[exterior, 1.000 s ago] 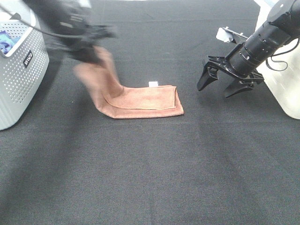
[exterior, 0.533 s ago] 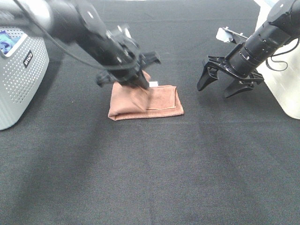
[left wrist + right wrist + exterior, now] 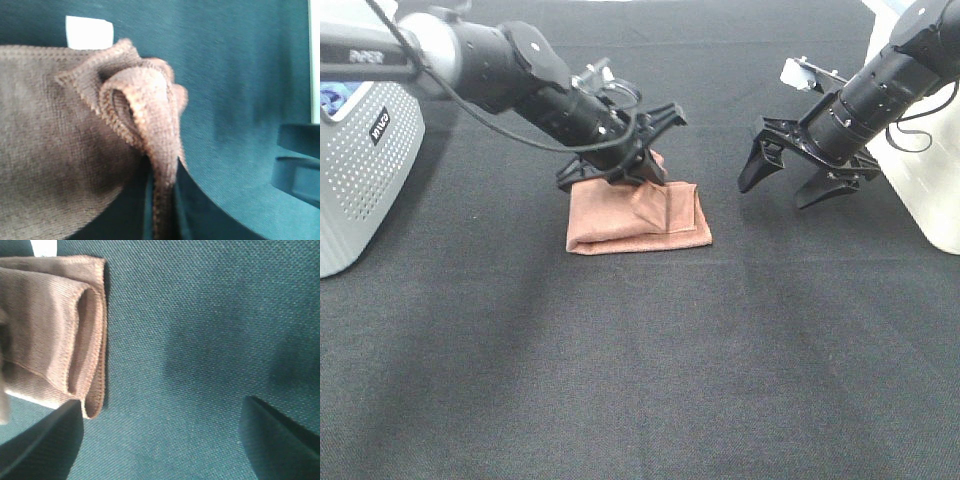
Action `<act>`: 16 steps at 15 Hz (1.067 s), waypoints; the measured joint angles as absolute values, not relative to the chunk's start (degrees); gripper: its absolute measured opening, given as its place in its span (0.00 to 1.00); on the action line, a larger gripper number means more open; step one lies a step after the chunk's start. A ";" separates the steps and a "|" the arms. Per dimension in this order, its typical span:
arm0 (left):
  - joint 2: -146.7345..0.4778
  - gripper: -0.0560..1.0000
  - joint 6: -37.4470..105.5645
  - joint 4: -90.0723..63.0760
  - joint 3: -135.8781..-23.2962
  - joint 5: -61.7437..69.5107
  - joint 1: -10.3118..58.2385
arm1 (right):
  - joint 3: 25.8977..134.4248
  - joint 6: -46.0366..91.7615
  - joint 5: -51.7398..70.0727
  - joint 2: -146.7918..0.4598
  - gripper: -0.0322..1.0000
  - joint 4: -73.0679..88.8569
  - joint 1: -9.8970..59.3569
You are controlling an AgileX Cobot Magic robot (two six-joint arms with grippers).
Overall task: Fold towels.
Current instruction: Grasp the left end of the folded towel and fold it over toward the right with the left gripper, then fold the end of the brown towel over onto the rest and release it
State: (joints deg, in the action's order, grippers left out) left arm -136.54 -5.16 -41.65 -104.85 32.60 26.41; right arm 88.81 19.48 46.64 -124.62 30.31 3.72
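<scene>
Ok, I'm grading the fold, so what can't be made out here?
- High view: the left gripper covers the towel's far edge.
- Left wrist view: bunched cloth covers the fingertips.
- Right wrist view: the towel runs off the frame.
- High view: the basket is cut by the edge.

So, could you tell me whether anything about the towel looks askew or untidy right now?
Yes: the towel lies folded, but the corner pinched in the left end effector is bunched into a raised loop rather than lying flat on the layer beneath. The open right end effector hangs beside it, apart.
</scene>
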 joint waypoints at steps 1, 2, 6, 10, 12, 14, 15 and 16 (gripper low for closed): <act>-136.71 0.17 -5.16 -42.11 -104.85 32.60 26.53 | 88.81 19.48 46.75 -124.62 0.81 30.31 3.72; -136.71 0.17 -5.16 -42.11 -104.85 32.60 26.53 | 88.81 19.48 46.75 -124.62 0.81 30.31 3.72; -136.71 0.46 -4.13 -50.36 -104.85 32.43 26.59 | 88.81 19.48 46.81 -124.62 0.81 30.48 3.72; -136.42 0.49 4.58 -57.24 -104.85 32.43 26.59 | 88.81 19.48 47.78 -124.45 0.81 33.00 3.72; -134.36 0.49 10.26 -57.12 -104.85 32.72 25.10 | 88.81 22.86 49.39 -123.19 0.81 38.56 3.72; -131.72 0.49 12.20 -53.51 -104.85 32.77 22.06 | 88.98 27.73 50.94 -122.38 0.81 44.52 4.64; -130.18 0.49 12.55 -51.51 -104.85 32.72 20.28 | 89.09 29.34 50.76 -122.38 0.81 46.24 5.96; -129.14 0.49 12.72 -49.85 -104.85 32.66 18.91 | 89.09 30.42 50.36 -122.38 0.81 46.93 7.96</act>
